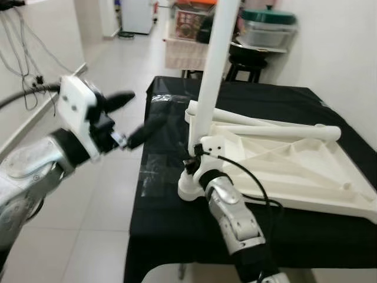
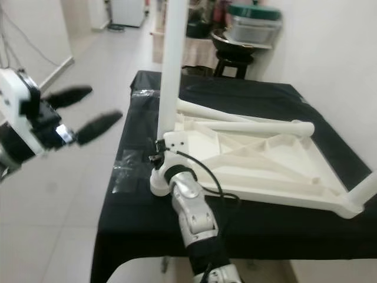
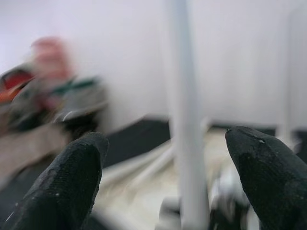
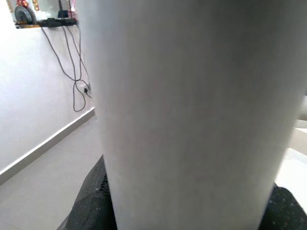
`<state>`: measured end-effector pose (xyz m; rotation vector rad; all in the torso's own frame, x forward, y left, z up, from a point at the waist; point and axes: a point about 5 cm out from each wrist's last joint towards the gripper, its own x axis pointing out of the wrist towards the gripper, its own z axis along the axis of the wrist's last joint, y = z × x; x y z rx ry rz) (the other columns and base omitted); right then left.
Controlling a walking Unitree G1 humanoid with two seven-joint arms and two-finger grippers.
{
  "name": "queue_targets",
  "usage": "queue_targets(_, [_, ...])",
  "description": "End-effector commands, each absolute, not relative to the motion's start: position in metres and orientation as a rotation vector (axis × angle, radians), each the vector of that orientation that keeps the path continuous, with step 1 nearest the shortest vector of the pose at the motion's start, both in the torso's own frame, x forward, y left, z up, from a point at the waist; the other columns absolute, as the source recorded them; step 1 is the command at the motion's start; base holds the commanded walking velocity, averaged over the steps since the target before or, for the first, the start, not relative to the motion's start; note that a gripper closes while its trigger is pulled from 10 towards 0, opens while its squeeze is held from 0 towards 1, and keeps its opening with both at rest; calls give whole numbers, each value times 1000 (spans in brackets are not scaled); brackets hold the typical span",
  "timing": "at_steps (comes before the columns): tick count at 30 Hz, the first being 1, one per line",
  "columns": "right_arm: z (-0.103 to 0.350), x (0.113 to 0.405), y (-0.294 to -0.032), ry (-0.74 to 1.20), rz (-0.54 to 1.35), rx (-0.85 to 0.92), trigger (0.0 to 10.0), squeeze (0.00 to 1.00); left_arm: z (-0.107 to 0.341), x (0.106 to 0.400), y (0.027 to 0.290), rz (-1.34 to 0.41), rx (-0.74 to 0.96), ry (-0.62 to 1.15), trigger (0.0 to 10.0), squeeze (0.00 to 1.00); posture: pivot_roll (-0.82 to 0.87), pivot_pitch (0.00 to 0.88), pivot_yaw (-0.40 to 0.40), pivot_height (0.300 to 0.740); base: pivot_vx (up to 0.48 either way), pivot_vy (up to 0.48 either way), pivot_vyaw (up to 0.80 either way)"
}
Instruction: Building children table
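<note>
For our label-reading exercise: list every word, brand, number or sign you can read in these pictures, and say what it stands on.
None can be read.
The upturned white tabletop and the upright white legs are plain.
The lidded tub and the red basket behind are too blurred to tell.
The left gripper and the right gripper show no marking.

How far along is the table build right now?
Done: the white tabletop lies upside down on the black-covered table, and two legs stand upright at its near corners. In hand: the right gripper is at the left leg's base; the left gripper hovers open beside it. Left: two more legs lie loose on the tabletop.
</note>
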<state>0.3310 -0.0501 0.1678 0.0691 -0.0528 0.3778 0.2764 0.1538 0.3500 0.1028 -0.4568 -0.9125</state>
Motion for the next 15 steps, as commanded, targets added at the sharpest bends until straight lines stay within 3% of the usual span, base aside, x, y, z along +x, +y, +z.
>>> queue_targets(1, [139, 318, -27, 93, 416, 139, 10000, 0, 348, 285, 146, -996, 76, -413, 10000, 1000, 64, 51, -49, 740, 0, 0, 0])
queue_targets(8, [140, 315, -23, 90, 421, 149, 10000, 0, 353, 307, 134, -1071, 95, -363, 10000, 1000, 49, 57, -29, 740, 0, 0, 0])
queue_targets(9, [141, 313, -22, 87, 423, 155, 10000, 0, 350, 319, 129, -1096, 116, -318, 10000, 588, 46, 63, -26, 740, 0, 0, 0])
queue_targets(10, [142, 312, -21, 84, 425, 162, 10000, 0, 346, 329, 123, -1114, 134, -273, 10000, 0, 41, 68, -20, 740, 0, 0, 0])
queue_targets(15, [143, 309, -18, 78, 433, 170, 10000, 0, 342, 343, 116, -1132, 154, -225, 10000, 0, 35, 75, -16, 740, 0, 0, 0])
